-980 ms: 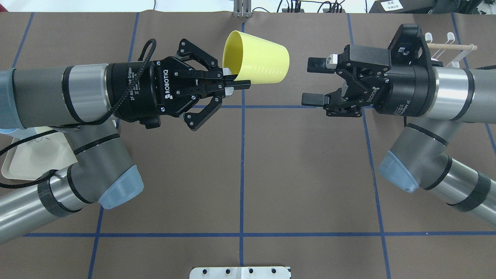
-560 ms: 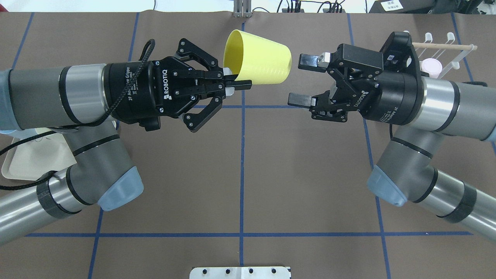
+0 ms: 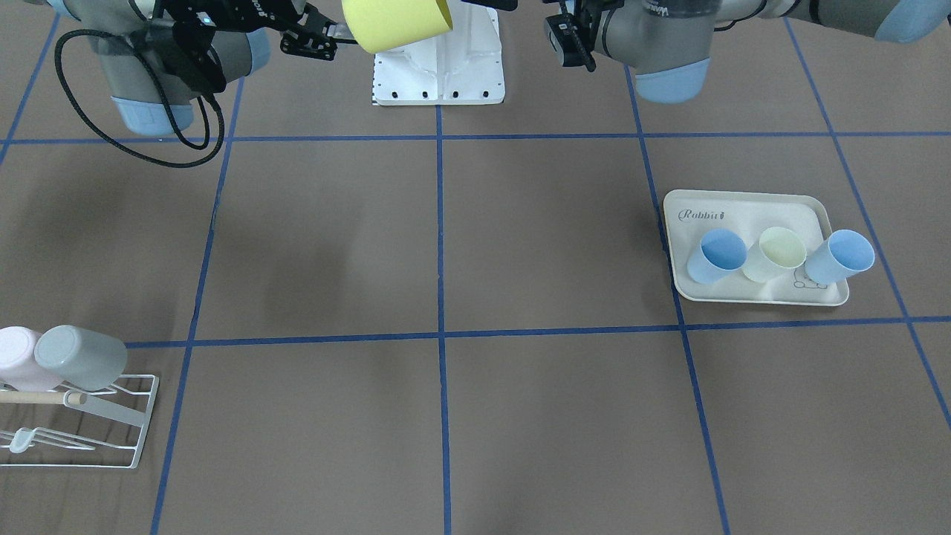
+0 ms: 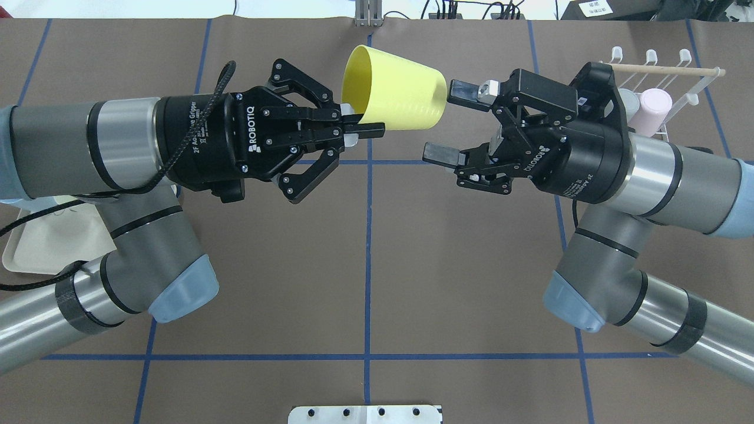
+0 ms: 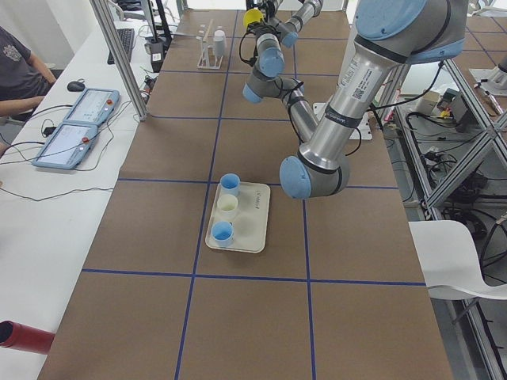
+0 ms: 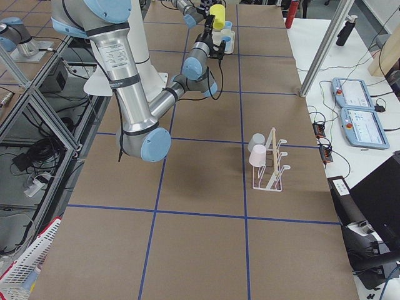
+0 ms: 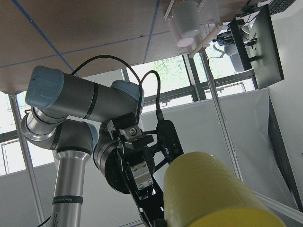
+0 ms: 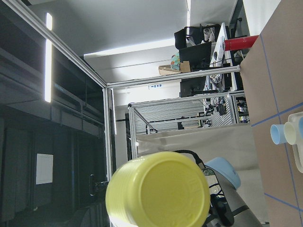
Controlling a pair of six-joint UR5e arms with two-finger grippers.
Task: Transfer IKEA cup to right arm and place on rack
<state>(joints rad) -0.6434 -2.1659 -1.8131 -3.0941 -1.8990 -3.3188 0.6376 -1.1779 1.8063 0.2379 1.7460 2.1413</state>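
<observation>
The yellow IKEA cup (image 4: 397,88) lies on its side in the air, mouth toward my left arm. My left gripper (image 4: 365,125) is shut on its rim, one finger inside and one outside. My right gripper (image 4: 450,122) is open and faces the cup's closed base (image 8: 158,194), its upper finger right beside that base and its lower finger below it; I cannot tell whether they touch. The cup (image 3: 397,22) sits at the top edge of the front view. The white wire rack (image 4: 665,69) stands at the far right behind my right arm, also visible as the rack (image 3: 74,431).
A pink cup (image 3: 18,357) and a grey cup (image 3: 82,357) rest on the rack. A cream rabbit-print tray (image 3: 743,208) holds two blue cups and a cream one. The white base plate (image 4: 365,414) lies at the table's near edge.
My right gripper has moved left toward the cup and turned slightly, staying open. My left gripper and the cup have barely moved.
</observation>
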